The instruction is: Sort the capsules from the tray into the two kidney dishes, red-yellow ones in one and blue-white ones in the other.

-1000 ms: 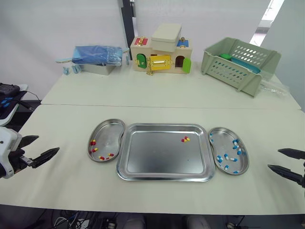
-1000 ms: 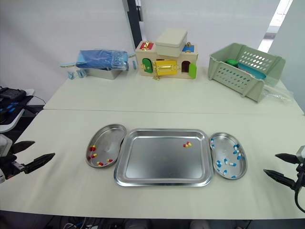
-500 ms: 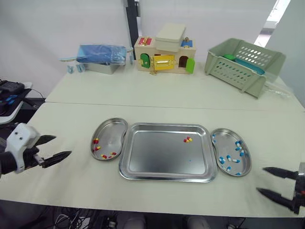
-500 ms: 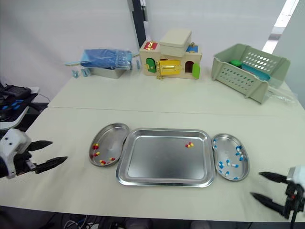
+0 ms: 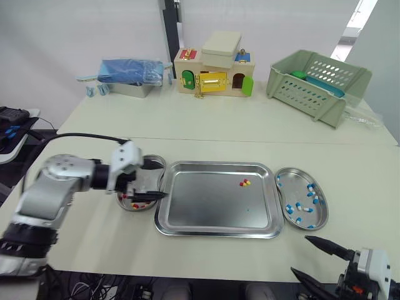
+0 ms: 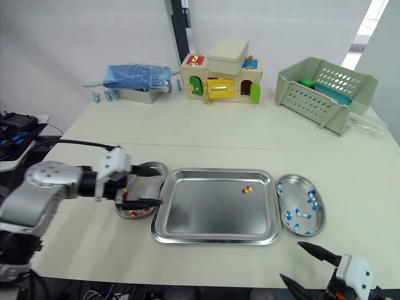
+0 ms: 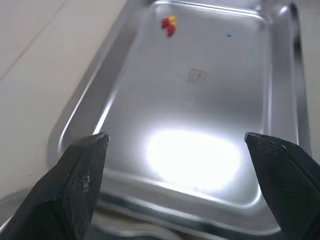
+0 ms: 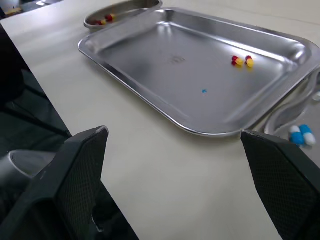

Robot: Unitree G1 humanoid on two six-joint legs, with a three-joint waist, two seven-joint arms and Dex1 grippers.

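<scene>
Head view: left gripper [image 5: 154, 180] spread wide, empty, over left kidney dish [image 5: 127, 204]. Red-yellow pair [image 5: 244, 183] lies in tray [image 5: 215, 229], far right part. Right gripper [image 5: 301, 255] wide, empty, near table [image 5: 206, 131] front edge, close to right kidney dish [image 5: 280, 182] with blue-white capsules [image 5: 310, 194].
Left wrist view: fingers wide, tray beyond them, pair at its far end.
Right wrist view: fingers wide, nothing held, tray ahead.

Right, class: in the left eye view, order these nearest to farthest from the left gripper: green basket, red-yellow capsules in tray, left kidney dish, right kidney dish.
1. left kidney dish, by the left gripper
2. red-yellow capsules, in the tray
3. right kidney dish, right of tray
4. green basket, far right
</scene>
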